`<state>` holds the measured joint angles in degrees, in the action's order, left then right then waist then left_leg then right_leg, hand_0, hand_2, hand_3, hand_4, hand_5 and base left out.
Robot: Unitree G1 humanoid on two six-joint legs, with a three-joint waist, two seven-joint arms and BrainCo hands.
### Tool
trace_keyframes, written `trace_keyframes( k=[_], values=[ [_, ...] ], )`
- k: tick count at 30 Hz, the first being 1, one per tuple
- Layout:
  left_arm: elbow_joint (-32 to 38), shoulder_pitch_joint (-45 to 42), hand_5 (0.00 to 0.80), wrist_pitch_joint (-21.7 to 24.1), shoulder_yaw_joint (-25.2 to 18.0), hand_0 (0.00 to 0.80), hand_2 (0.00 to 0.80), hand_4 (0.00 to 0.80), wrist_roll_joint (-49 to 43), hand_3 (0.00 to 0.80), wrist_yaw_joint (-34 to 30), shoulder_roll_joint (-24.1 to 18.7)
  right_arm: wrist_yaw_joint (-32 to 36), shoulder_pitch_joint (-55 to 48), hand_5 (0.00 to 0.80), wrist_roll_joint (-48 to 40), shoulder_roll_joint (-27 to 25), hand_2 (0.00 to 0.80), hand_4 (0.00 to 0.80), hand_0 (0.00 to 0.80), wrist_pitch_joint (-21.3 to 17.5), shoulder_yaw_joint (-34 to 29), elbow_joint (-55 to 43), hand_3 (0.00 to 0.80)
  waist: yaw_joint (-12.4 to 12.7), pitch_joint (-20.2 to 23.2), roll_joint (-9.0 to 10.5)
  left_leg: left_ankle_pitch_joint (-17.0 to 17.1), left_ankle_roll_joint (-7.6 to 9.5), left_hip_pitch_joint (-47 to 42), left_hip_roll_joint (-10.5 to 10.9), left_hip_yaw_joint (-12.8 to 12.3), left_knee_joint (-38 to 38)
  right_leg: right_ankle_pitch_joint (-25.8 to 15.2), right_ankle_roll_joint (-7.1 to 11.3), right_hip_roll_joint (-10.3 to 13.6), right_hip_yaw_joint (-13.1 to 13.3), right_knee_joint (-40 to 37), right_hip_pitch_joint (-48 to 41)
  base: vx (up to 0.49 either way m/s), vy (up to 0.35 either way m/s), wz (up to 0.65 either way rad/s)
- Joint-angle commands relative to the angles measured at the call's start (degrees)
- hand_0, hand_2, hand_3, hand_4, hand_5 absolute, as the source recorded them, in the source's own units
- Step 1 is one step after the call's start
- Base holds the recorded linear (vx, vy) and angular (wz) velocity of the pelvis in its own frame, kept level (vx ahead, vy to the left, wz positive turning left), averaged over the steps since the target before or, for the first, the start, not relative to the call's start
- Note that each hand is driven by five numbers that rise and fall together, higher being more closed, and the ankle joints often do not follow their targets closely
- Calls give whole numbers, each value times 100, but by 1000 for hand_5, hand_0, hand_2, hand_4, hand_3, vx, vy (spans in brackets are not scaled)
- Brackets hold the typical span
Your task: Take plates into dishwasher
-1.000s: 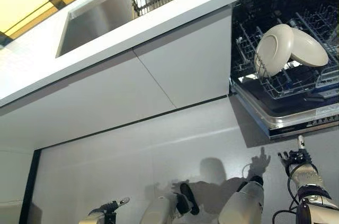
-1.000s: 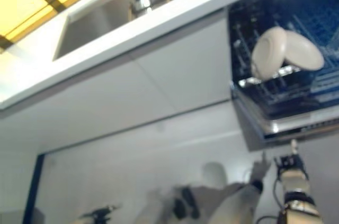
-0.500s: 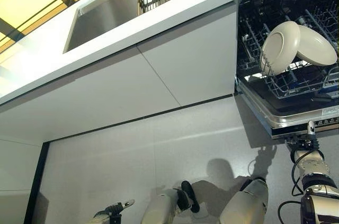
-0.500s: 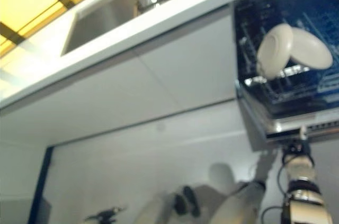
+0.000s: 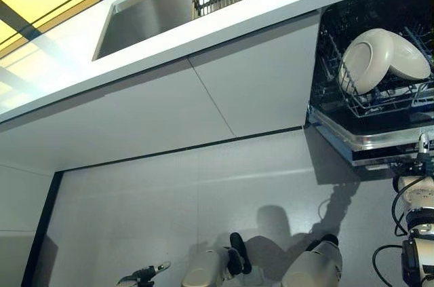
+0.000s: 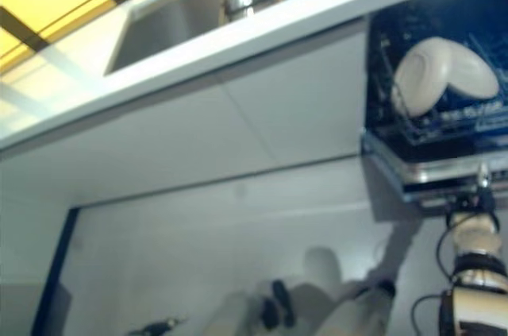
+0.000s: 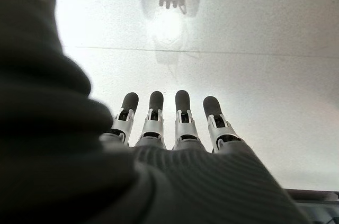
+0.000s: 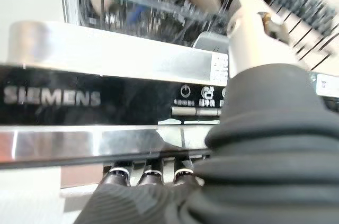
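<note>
- The dishwasher door point(image 5: 380, 143) hung open, its long front edge running crosswise just above the right hand point(image 8: 159, 173).
- Two plates point(image 5: 380, 60) stood on edge in the rack point(image 5: 407, 100), further in beyond that edge.
- The right hand's fingers lay straight under the door edge, thumb raised beside it.
- The left hand point(image 7: 169, 123), fingers straight and spread, hung over bare floor point(image 7: 265, 49), well apart.

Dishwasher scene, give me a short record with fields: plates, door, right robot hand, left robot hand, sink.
plates: two pale plates leaning together in the dishwasher rack
door: dishwasher door partly open
right robot hand: right robot hand at the door's front edge, fingers under it, thumb above; grip unclear
left robot hand: left robot hand open, empty, over bare floor
sink: steel sink in the white counter, apart from the dishwasher
</note>
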<state>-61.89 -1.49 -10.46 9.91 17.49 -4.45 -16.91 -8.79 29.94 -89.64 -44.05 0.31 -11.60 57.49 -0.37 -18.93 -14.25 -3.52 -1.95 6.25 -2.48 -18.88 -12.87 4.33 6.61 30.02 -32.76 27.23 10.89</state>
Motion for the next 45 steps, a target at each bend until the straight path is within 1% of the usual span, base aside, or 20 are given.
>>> trace_keyframes(
  k=[1,8,11,12,14,15,16,17,18,19,20,24,26,30,32,35,37,40,43,45],
  values=[
    [-67,69,0,87,-93,0,0,0,-288,0,-22,-650,1466,2785,0,53,-611,0,0,0,-174,462,-753,0,753,497,304,-389,312,-662,188,-115,530,23,-59,-195,-60,514,-158,17,-37,10],
    [-184,85,0,170,-116,0,0,0,-355,0,13,-693,1486,2918,0,159,-606,0,0,0,-227,545,-665,0,842,512,415,-368,283,-672,169,-43,560,-33,-39,-243,-141,474,-260,4,-31,7],
    [-198,73,0,201,-155,0,0,0,-398,0,20,-726,1370,2936,0,416,-628,0,0,0,-196,576,-626,0,863,527,456,-361,274,-677,156,-47,575,-56,-31,-274,-175,424,-291,-15,-24,14],
    [-199,74,0,201,-181,0,0,0,-427,0,24,-742,1184,2920,0,756,-630,0,0,0,-177,591,-592,0,865,533,479,-365,270,-683,141,-61,571,-85,-21,-283,-192,404,-310,-24,-45,17],
    [-182,75,0,186,-244,0,0,0,-459,0,57,-771,756,2831,0,1812,-682,0,0,0,24,665,-458,0,863,539,544,-369,265,-695,119,-78,574,-136,-3,-316,-212,338,-346,-24,-52,13],
    [-174,90,0,170,-277,0,0,0,-457,0,92,-784,571,2756,0,2524,-720,0,0,0,281,773,-362,0,849,541,600,-362,259,-711,100,-93,594,-170,1,-346,-215,275,-361,-20,-42,6],
    [-166,86,0,167,-288,0,0,0,-457,0,106,-783,510,2745,0,2757,-727,0,0,0,394,792,-334,0,843,542,610,-356,255,-722,89,-100,607,-189,2,-364,-217,241,-373,-23,-49,9],
    [-175,106,0,159,-315,0,0,0,-448,0,122,-805,540,2674,0,3069,-768,0,0,0,589,913,-228,0,831,542,661,-344,253,-736,76,-108,629,-213,6,-389,-209,177,-384,-16,-36,10],
    [-191,110,0,163,-331,0,0,0,-436,0,126,-821,613,2659,0,3185,-790,0,0,0,653,970,-138,0,824,549,686,-329,250,-752,63,-117,657,-227,7,-415,-203,123,-396,-18,-63,10],
    [-223,134,0,172,-361,0,0,0,-426,0,134,-859,767,2618,0,3589,-833,0,0,0,863,1098,61,0,804,572,754,-298,242,-795,24,-147,729,-261,18,-480,-202,-3,-432,-6,-69,7],
    [-234,147,0,162,-388,0,0,0,-433,0,130,-895,893,2580,0,3857,-854,0,0,0,975,1168,202,0,799,597,804,-271,232,-828,-2,-167,779,-300,27,-531,-202,-123,-473,2,-91,4],
    [-302,189,0,189,-524,0,0,0,-477,0,118,-984,1285,2252,0,4610,-828,0,0,0,1280,1409,476,0,751,739,991,-137,165,-953,-124,-202,1012,-403,45,-809,-146,-675,-674,21,-80,-7],
    [-294,193,0,201,-547,0,0,0,-496,0,155,-985,1547,1938,0,5328,-735,0,0,0,1364,1534,507,0,731,851,1070,-7,97,-1025,-187,-190,1192,-433,49,-1027,-96,-1046,-835,27,-63,-15],
    [-263,236,0,151,-624,0,0,0,-426,0,245,-980,1601,1086,0,7189,-531,0,0,0,1221,1903,153,0,659,1030,1209,216,-20,-1139,-261,-235,1495,-433,53,-1410,-29,-1679,-1153,7,-38,-11],
    [-202,279,0,83,-647,0,0,0,-424,0,253,-984,1474,708,0,8087,-461,0,0,0,1150,2169,-105,0,633,1092,1274,286,-54,-1199,-263,-247,1615,-443,73,-1545,2,-1929,-1289,-2,-16,-19],
    [-129,314,0,-19,-644,0,0,0,-448,0,226,-977,1382,412,0,8722,-395,0,0,0,1146,2368,-342,0,605,1134,1331,327,-79,-1245,-263,-259,1698,-473,104,-1628,8,-2109,-1382,-16,-3,-9],
    [-163,312,0,-12,-572,0,0,0,-753,0,83,-975,1290,-35,0,9271,-184,0,0,0,1177,2453,-615,0,530,1191,1391,312,-89,-1280,-244,-263,1720,-513,156,-1745,82,-2321,-1466,-23,12,-5],
    [-211,318,0,-99,-505,0,0,0,-800,0,133,-913,1080,-527,0,9454,118,0,0,0,1159,2418,-863,0,453,1230,1413,279,-74,-1323,-227,-286,1729,-534,192,-1780,137,-2427,-1516,-22,32,-7],
    [-213,369,0,-171,-332,0,0,0,-1308,0,67,-815,616,-1389,0,9150,644,0,0,0,954,2072,-973,0,366,1239,1414,219,-14,-1358,-187,-291,1732,-539,215,-1765,204,-2404,-1527,-40,10,-5],
    [-210,402,0,-308,-211,0,0,0,-1445,0,-40,-779,411,-1720,0,8937,928,0,0,0,910,1943,-1044,0,306,1226,1396,180,40,-1385,-165,-281,1725,-504,220,-1742,258,-2293,-1486,-58,-4,2]
  ],
)
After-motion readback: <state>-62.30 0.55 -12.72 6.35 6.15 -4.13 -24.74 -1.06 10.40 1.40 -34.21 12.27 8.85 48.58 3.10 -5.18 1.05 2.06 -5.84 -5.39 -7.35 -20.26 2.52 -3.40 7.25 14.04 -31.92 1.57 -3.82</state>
